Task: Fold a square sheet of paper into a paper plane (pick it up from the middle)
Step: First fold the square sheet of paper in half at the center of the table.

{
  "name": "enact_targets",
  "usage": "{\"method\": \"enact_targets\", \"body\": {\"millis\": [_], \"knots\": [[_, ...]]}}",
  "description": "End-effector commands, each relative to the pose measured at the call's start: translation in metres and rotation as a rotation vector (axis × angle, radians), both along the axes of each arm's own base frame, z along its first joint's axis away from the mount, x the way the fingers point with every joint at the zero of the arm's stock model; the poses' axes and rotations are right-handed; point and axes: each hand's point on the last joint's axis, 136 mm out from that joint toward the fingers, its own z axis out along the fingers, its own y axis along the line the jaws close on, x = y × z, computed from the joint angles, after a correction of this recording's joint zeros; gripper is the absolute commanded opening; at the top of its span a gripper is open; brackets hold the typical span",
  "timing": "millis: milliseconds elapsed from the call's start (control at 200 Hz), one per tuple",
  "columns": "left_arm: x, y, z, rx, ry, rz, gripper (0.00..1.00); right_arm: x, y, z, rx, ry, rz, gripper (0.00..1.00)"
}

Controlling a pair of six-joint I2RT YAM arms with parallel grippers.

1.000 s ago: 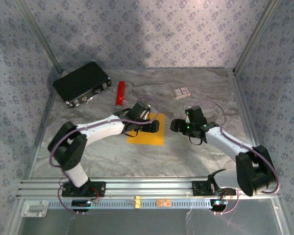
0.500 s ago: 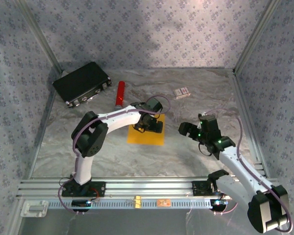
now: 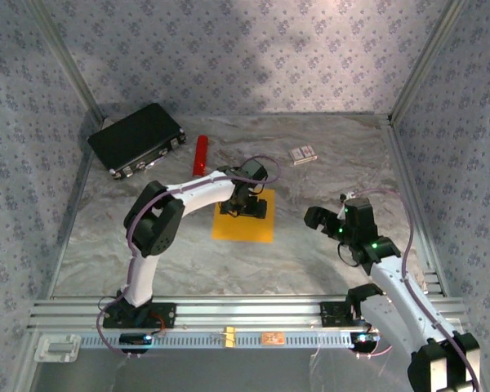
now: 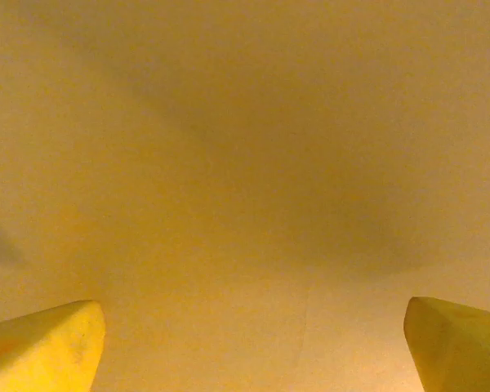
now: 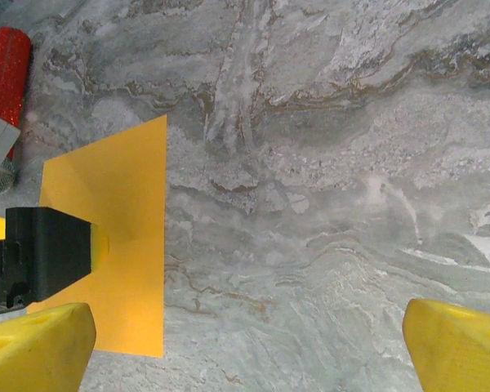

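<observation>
The square sheet of paper (image 3: 245,224) lies flat and unfolded on the marble table; a paper plane is out of view. My left gripper (image 3: 247,204) hangs low over the sheet's far half. In the left wrist view the sheet (image 4: 245,163) spans the frame, and the left gripper (image 4: 249,343) is open with its yellow fingertips (image 4: 41,347) wide apart and nothing between them. My right gripper (image 3: 322,219) is open over bare table to the right of the sheet. From the right wrist the sheet (image 5: 126,237) lies at the left, with the left gripper's black body on it.
A red cylinder (image 3: 201,154) lies beyond the sheet, also at the right wrist view's top left as a red cylinder (image 5: 6,69). A black case (image 3: 137,137) sits at the back left and a small white-and-red box (image 3: 303,154) at the back right. A metal rail (image 3: 245,310) borders the near edge.
The right arm has drawn back toward the near right, away from the sheet. The left arm's elbow has swung in and up while its gripper stays over the sheet.
</observation>
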Motion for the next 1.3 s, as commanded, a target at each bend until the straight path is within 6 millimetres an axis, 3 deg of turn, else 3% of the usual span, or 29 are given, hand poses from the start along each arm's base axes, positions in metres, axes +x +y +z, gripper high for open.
{"method": "enact_targets", "body": {"millis": [0, 815, 954, 1174, 1294], "knots": [[-0.004, 0.000, -0.006, 0.017, 0.040, -0.014, 0.94, -0.007, 0.002, -0.010, -0.002, 0.046, 0.033, 0.99], [-0.018, 0.004, -0.040, 0.060, 0.110, -0.011, 0.92, 0.002, 0.012, -0.023, -0.014, 0.172, 0.098, 0.99], [-0.016, 0.000, -0.027, 0.059, 0.084, -0.022, 0.91, 0.004, 0.014, -0.020, -0.017, 0.176, 0.101, 0.99], [0.003, 0.001, 0.011, 0.051, -0.042, -0.001, 0.92, 0.006, 0.017, -0.020, -0.019, 0.180, 0.108, 0.99], [0.008, 0.004, 0.009, 0.042, -0.039, 0.014, 0.93, 0.007, 0.019, -0.023, -0.022, 0.190, 0.115, 0.99]]}}
